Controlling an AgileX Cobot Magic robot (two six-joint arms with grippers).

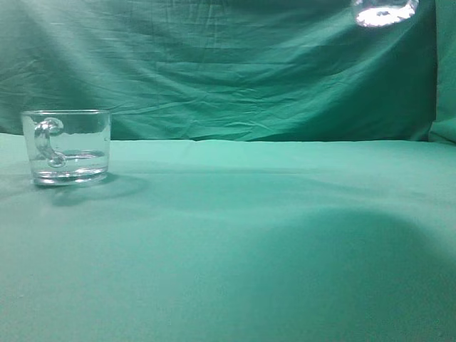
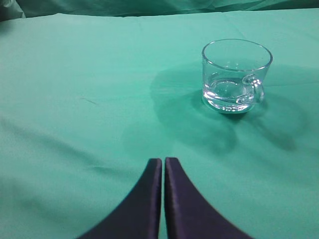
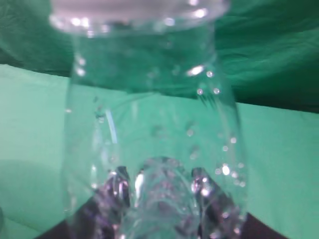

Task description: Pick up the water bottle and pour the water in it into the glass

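Note:
The glass (image 1: 68, 146) stands on the green cloth at the left, handle toward the camera, with a shallow layer of water (image 1: 78, 160) in it. It also shows in the left wrist view (image 2: 235, 74), ahead and to the right of my left gripper (image 2: 163, 162), which is shut and empty above the cloth. My right gripper (image 3: 162, 191) is shut on the water bottle (image 3: 149, 114), its dark fingers showing through the clear ribbed body. Droplets cling inside the bottle; I see no water line in it. Only the bottle's lower end (image 1: 385, 11) shows at the exterior view's top right, high above the table.
A green cloth covers the table (image 1: 249, 235) and hangs as a wrinkled backdrop (image 1: 235, 71) behind it. A wide shadow lies on the cloth at the front right.

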